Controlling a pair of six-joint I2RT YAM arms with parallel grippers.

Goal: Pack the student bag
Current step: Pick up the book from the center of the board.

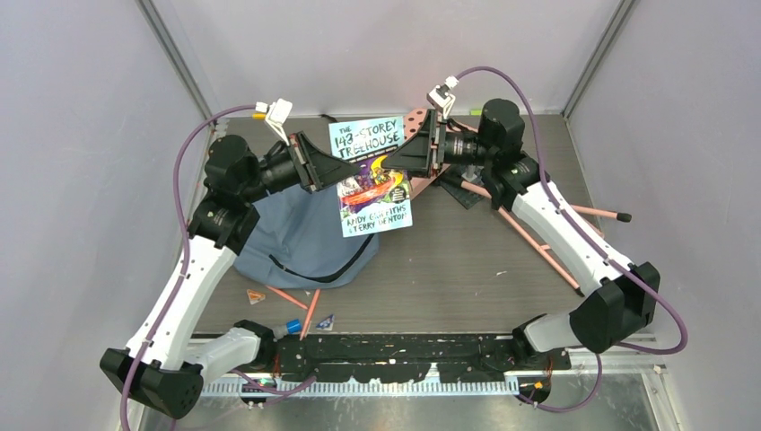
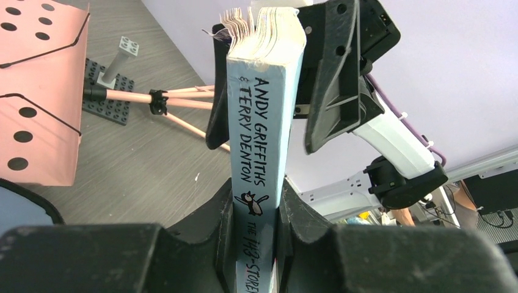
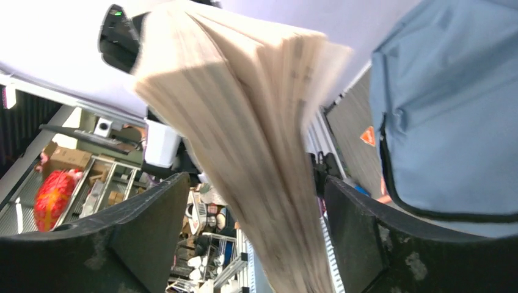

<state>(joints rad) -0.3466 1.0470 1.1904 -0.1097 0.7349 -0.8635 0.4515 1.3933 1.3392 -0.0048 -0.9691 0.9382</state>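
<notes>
**Holding a book at its spine above the backpack**

The left end effector (image 1: 334, 169) is clenched on the spine of the book (image 1: 372, 175), squeezing both covers in its own wrist view. This lifts the paperback off the counter (image 1: 467, 269) with its front cover turned towards the top camera. The right end effector (image 1: 410, 153) straddles the opposite, page-edge side. It does not squeeze (the pages fan loosely between its jaws). Supporting both edges would probably steady a floppy book so it can be angled towards an opening. The backpack (image 1: 301, 238) lies slumped on the counter below the left end effector, towards that arm's base, and the book is not yet in it. The left arm (image 1: 193, 278) and right arm (image 1: 556, 215) rise from their bases with elbows out. Their wrists turn inward so the end effectors face each other.
</notes>
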